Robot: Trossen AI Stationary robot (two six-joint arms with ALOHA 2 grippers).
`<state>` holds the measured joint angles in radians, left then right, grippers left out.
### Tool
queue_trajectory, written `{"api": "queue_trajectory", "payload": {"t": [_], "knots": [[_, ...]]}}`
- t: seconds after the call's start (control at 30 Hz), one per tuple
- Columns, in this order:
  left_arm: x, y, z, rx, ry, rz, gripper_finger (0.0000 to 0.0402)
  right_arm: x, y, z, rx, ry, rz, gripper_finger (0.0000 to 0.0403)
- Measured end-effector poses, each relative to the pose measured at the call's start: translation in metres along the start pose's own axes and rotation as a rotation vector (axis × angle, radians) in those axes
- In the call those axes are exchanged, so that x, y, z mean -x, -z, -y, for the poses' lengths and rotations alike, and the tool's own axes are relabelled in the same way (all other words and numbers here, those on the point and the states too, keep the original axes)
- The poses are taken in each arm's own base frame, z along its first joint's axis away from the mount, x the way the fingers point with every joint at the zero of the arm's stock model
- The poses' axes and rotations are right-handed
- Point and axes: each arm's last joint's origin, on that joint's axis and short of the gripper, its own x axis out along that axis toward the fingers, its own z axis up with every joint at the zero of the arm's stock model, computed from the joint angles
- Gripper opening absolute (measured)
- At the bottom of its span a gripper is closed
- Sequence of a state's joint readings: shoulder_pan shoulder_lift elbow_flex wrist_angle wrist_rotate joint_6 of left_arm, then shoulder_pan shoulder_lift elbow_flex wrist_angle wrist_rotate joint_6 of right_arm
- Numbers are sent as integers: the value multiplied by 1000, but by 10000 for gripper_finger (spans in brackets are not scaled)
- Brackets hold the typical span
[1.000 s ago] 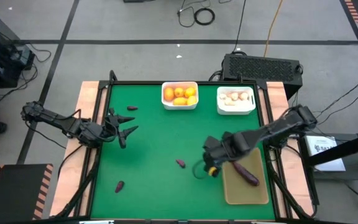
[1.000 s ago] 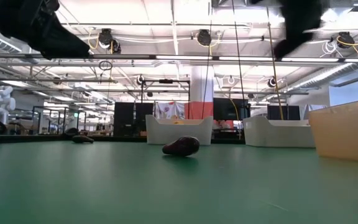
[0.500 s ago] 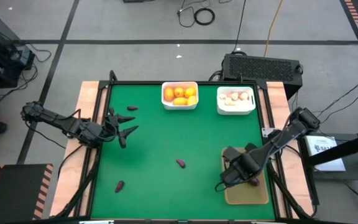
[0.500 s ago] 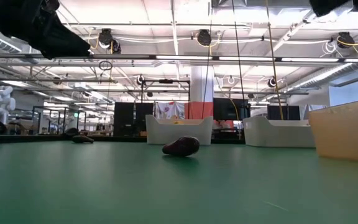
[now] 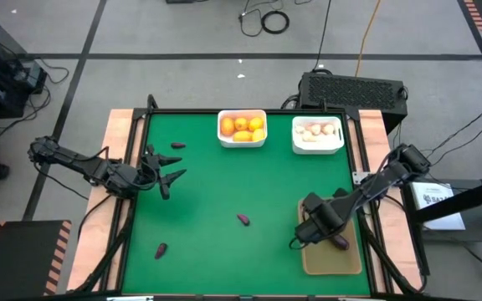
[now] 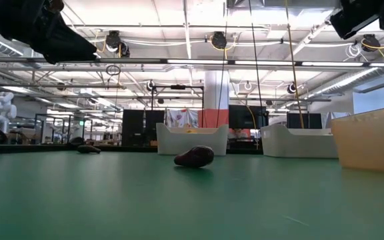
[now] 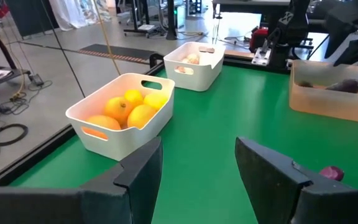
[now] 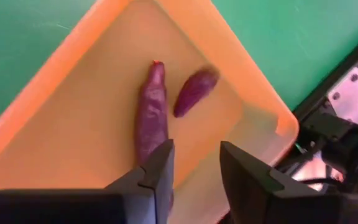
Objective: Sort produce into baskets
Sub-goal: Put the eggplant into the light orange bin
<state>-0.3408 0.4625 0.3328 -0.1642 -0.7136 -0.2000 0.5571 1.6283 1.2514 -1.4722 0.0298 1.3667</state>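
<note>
My right gripper (image 8: pixel 194 171) hangs parted and empty over the tan tray (image 8: pixel 241 93), lower right; two purple pieces (image 8: pixel 151 115) lie inside; green table (image 5: pixel 216 192) beyond.

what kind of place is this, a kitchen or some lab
Most likely a robotics lab or workshop hall, not a kitchen: a green-topped test table with two robot arms, cables on a bare floor, and an open industrial ceiling with pipes and lights beyond.
</note>
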Motion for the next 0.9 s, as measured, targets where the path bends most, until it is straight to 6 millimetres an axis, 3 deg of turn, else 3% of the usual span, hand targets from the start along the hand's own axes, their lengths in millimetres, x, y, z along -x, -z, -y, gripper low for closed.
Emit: {"api": "queue_trajectory", "payload": {"t": [0.23,0.53,0.73,0.9], "knots": [[0,0,0,0,1,-1,210,0,-8,2,27,-4,-15,146],[0,0,0,2,1,-1,210,0,-27,-9,138,-161,28,162],[0,0,0,2,2,-1,210,13,-50,-9,202,-243,79,172],[0,0,0,2,2,-1,210,23,-82,-9,282,-288,287,181]]}}
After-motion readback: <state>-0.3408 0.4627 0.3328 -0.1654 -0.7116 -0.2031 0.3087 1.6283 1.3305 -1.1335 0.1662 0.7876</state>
